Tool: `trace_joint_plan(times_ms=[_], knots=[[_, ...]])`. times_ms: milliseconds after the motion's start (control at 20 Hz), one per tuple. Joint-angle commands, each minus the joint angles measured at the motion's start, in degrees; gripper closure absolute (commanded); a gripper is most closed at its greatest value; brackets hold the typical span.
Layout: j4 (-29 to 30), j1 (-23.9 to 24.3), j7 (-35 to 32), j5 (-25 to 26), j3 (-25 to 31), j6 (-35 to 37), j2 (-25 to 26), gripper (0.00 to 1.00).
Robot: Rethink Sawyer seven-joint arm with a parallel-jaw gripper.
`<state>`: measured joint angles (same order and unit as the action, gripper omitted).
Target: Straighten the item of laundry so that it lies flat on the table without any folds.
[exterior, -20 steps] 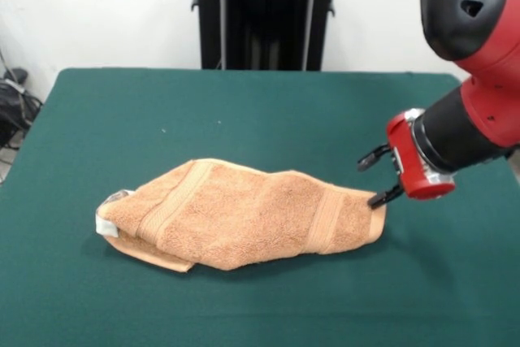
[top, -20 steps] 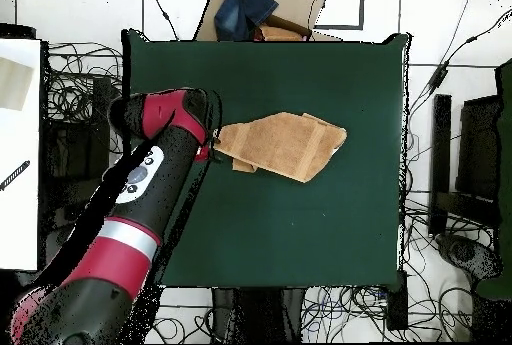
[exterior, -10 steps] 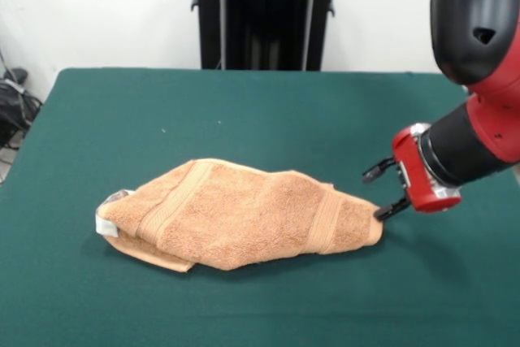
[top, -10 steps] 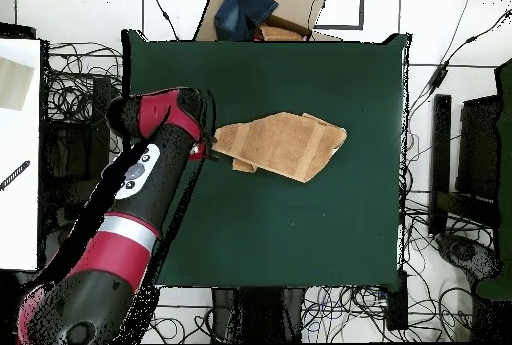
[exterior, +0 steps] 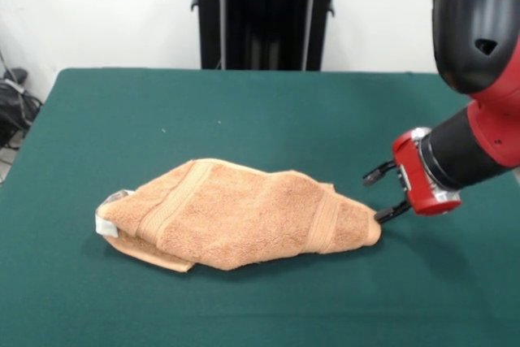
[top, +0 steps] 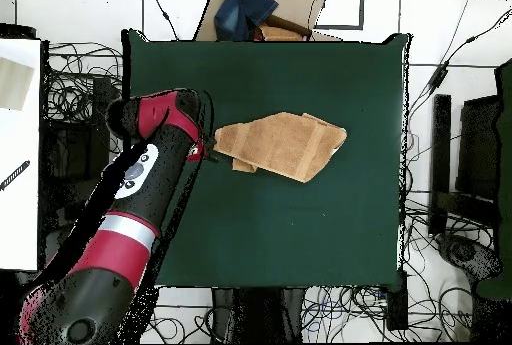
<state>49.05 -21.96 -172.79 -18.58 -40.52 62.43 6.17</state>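
The item of laundry is an orange-tan towel lying folded over itself in a long lump on the green table, with a white tag at its left end. My gripper hovers at the towel's right tip, open, with the lower finger touching the cloth and nothing between the fingers. In the overhead view the towel lies a little above the table's middle, and the gripper sits at its left tip under the red arm.
A cardboard box with blue cloth sits past the table's top edge in the overhead view. Cables cover the floor around the table. A white surface stands at the left.
The gripper has shifted slightly right and lower in the front view. The towel's right corner, flat a second ago, now looks rounded and bunched. The rest of the towel is unmoved.
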Motion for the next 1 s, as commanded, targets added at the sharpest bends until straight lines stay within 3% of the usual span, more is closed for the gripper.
trace_joint_plan(times_ms=[50,400,1000], knots=[[3.37,0.27,-5.28,0.73,5.29,-0.54,0.02,0.0],[5.5,0.28,-4.48,0.56,6.25,-1.99,-1.23,0.0],[-1.54,0.53,-7.81,-0.85,4.96,3.45,1.92,0.0]])
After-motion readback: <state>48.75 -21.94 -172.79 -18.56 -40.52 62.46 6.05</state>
